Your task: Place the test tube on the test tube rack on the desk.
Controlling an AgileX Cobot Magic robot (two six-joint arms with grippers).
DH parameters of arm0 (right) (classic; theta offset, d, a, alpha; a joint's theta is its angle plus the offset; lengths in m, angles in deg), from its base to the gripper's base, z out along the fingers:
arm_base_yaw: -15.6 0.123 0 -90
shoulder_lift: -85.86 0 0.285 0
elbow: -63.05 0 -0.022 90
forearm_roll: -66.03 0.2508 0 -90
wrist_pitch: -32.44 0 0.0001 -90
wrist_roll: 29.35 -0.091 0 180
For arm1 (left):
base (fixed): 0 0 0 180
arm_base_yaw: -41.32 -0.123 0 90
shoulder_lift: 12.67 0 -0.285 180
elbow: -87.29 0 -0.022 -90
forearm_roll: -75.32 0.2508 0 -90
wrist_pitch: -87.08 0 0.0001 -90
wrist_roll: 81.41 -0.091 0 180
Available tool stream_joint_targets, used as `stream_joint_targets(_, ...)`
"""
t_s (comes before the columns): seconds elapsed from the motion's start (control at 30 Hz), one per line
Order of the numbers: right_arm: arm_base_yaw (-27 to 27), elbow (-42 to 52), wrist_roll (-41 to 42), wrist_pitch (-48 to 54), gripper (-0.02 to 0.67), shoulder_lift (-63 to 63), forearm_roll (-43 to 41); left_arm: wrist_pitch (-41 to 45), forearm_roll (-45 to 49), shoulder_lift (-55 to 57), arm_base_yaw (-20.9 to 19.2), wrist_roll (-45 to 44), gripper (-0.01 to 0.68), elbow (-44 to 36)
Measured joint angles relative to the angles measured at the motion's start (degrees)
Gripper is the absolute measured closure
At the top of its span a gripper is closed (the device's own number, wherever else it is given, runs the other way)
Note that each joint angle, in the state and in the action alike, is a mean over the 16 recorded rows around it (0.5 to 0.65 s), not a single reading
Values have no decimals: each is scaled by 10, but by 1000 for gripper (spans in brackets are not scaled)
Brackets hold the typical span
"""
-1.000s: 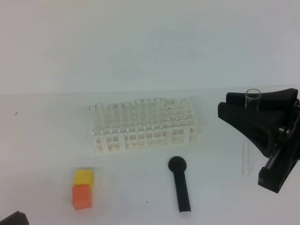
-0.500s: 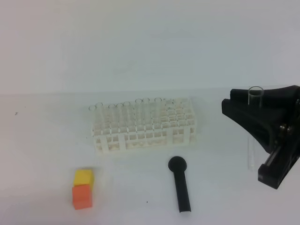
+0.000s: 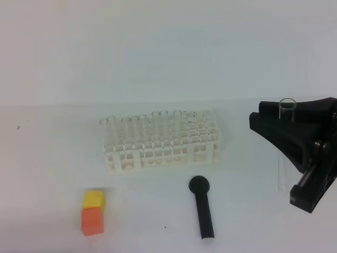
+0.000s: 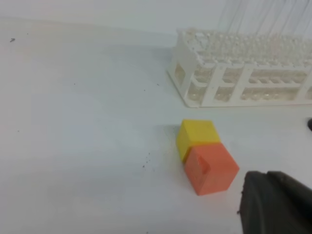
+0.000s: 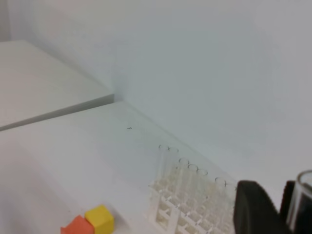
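Observation:
The test tube (image 3: 283, 174) hangs upright over the desk (image 3: 47, 158) at the right, its open rim on top, with my right gripper (image 3: 282, 119) shut on its upper part. It is well to the right of the white test tube rack (image 3: 160, 142), which holds several clear tubes along its back rows. In the right wrist view the held test tube (image 5: 302, 200) shows at the right edge beside a black finger (image 5: 253, 209), with the rack (image 5: 192, 207) below. Of my left gripper only a black part (image 4: 278, 204) shows, in the left wrist view's lower right corner near the cubes.
A black round-headed stick (image 3: 202, 208) lies in front of the rack. A yellow cube (image 3: 94, 199) and an orange cube (image 3: 91, 220) touch each other at the front left. A pale wall rises behind the desk.
My right gripper has shifted slightly right and up with the tube, then held still. The left arm's tip has left the lower left corner of the high view.

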Motion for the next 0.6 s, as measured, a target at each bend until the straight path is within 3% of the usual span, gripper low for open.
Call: stream_joint_targets(0.6, 0, 0, 1, -23, 536, 24, 23, 1, 0, 0, -12, 0, 674, 0)
